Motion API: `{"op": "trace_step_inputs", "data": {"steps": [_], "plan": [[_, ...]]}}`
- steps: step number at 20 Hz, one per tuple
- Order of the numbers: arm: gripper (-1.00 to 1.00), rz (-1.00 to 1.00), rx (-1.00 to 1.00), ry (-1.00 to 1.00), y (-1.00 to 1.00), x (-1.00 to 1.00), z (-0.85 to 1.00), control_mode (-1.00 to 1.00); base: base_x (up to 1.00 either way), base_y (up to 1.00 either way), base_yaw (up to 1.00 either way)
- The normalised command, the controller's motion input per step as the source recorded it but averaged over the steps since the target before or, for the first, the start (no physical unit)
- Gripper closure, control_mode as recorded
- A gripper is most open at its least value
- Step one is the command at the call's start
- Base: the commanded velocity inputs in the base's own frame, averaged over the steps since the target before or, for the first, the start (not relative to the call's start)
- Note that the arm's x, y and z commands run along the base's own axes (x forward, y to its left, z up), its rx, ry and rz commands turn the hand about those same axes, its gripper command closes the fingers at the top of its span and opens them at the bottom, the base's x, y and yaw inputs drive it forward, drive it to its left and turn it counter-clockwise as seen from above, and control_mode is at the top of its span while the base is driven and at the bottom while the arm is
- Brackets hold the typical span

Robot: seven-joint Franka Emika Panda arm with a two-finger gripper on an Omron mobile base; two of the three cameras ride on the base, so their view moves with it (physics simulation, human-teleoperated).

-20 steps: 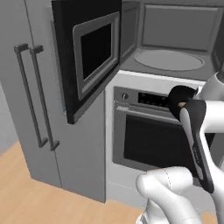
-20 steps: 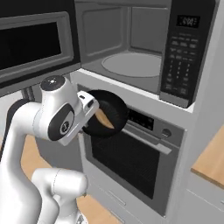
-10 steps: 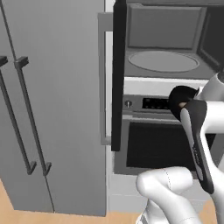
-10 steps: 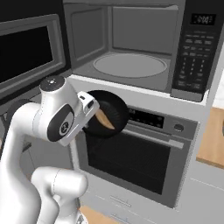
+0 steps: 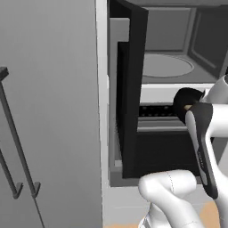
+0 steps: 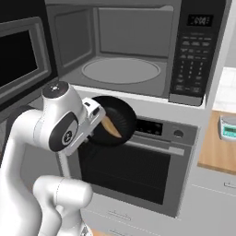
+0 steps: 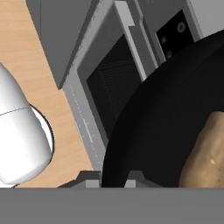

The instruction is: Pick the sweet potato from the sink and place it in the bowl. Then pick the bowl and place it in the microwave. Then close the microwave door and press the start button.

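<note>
in the hand view the bowl [image 7: 162, 127] runs off the right and bottom edges, and the sweet potato [image 7: 205, 153] is cut by the right edge, so its full length cannot be seen. the gripper [image 7: 113, 181] shows as two tips at the bottom, their grip on the rim too hidden to judge. in the left base view the arm covers most of the bowl [image 5: 186, 101] at centre right, and the microwave door [image 5: 130, 89], seen edge-on, hides the oven's left part. in the right base view the hand covers the bowl's [image 6: 120, 119] left rim, and the door [image 6: 20, 57] is cut at the left edge.
</note>
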Motion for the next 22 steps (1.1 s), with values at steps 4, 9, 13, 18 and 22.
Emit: {"op": "trace_step_inputs", "data": {"steps": [4, 9, 13, 18, 22], "plan": [[1.0, 0.0, 0.0, 0.0, 0.0, 0.0, 0.0, 1.0, 0.42, -0.06, -0.16], [1.0, 0.0, 0.0, 0.0, 0.0, 0.0, 0.0, 1.0, 0.23, 0.0, -0.14], [1.0, 0.0, 0.0, 0.0, 0.0, 0.0, 0.0, 1.0, 0.15, 0.0, -0.06], [1.0, 0.0, 0.0, 0.0, 0.0, 0.0, 0.0, 1.0, 0.42, 0.0, -0.03], [1.0, 0.0, 0.0, 0.0, 0.0, 0.0, 0.0, 1.0, 0.39, 0.0, 0.0]]}}
